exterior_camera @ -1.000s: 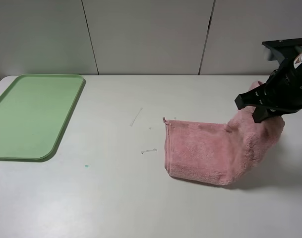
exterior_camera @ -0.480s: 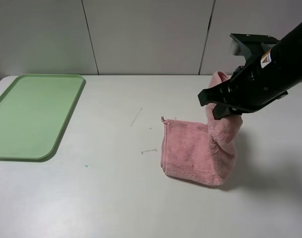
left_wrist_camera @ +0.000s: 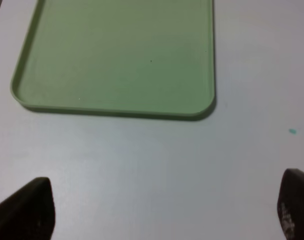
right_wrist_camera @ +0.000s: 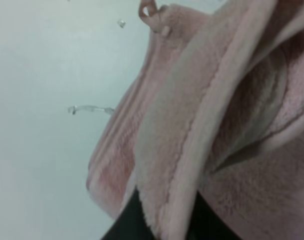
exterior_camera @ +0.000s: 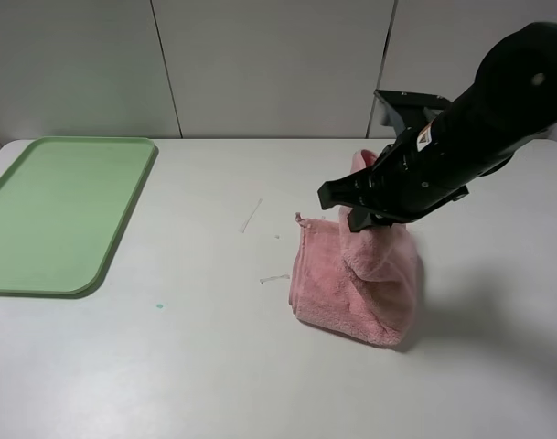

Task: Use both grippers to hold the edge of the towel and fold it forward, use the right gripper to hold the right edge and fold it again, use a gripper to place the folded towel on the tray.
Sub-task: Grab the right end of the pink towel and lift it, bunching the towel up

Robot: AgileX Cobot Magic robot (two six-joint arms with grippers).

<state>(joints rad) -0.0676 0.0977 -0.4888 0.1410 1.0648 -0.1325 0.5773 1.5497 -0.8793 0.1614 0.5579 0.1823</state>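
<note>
Exterior high shows you the right gripper point(exterior_camera: 362, 218) pinching a raised fold of the towel point(exterior_camera: 351, 283). The rest of it lies on the table point(exterior_camera: 214, 366), well apart from the tray point(exterior_camera: 58, 210). Left wrist shows you the left gripper point(left_wrist_camera: 161, 215), fingers spread wide, over the table near the tray's rim. Right wrist shows you the edge of the towel point(right_wrist_camera: 199, 150) clamped between the black fingers.

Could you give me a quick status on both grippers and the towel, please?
Right gripper shut on towel, right edge lifted over the folded part. Left gripper open, empty, above table near tray. Only small clear scraps and a teal speck seen between towel and tray.
</note>
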